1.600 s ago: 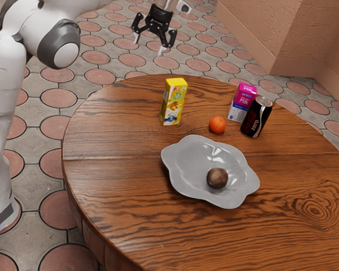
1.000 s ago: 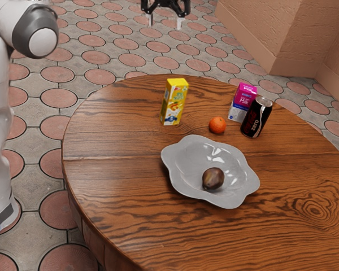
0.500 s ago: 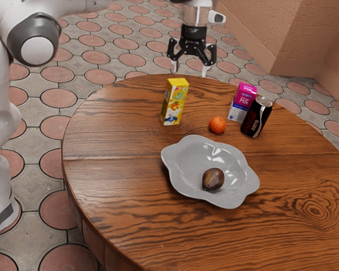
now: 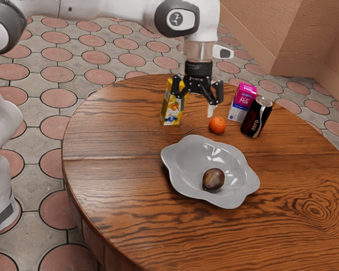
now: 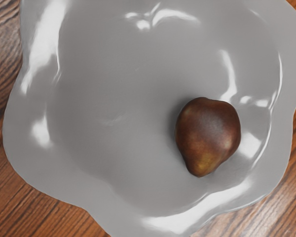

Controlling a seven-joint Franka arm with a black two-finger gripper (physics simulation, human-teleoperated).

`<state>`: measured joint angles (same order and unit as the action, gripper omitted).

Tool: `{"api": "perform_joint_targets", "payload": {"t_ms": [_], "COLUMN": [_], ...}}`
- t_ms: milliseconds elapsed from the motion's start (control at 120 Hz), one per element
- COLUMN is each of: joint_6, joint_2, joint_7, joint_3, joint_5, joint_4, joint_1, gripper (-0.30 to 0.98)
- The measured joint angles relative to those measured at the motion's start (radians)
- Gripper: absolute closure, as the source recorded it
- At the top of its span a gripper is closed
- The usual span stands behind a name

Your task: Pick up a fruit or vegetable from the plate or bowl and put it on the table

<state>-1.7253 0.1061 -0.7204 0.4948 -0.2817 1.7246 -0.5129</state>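
Lowered toward six o'clock in the exterior view, my released end effector [image 4: 195, 110] should pinch the pear-like fruit [image 4: 213, 179], likely firm and slippery, across its broad middle.

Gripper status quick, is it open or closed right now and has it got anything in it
Gripper: open, holding nothing; the brown fruit lies in the gray dish.

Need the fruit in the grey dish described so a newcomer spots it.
On the round wooden table sits a wavy-rimmed grey dish. In it lies one dark brown, pear-shaped fruit. The nearby orange is brighter, rounder and outside the dish.
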Motion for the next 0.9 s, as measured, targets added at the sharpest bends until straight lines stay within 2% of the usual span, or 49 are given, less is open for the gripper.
{"api": "perform_joint_targets", "payload": {"t_ms": [117,333,567,900], "joint_6": [-0.056,-0.114,-0.212,-0.445], "joint_2": [0.009,0.024,-0.011,-0.084], "joint_7": [0.012,0.140,0.255,0.316], "joint_3": [-0.035,-0.040,-0.102,-0.116], "joint_5": [0.007,0.011,-0.089,-0.152], "joint_4": [0.051,0.102,0.186,0.227], "joint_1": [-0.005,0.004,-0.008,0.009], "gripper": [0.00,0.00,0.00,0.00]}}
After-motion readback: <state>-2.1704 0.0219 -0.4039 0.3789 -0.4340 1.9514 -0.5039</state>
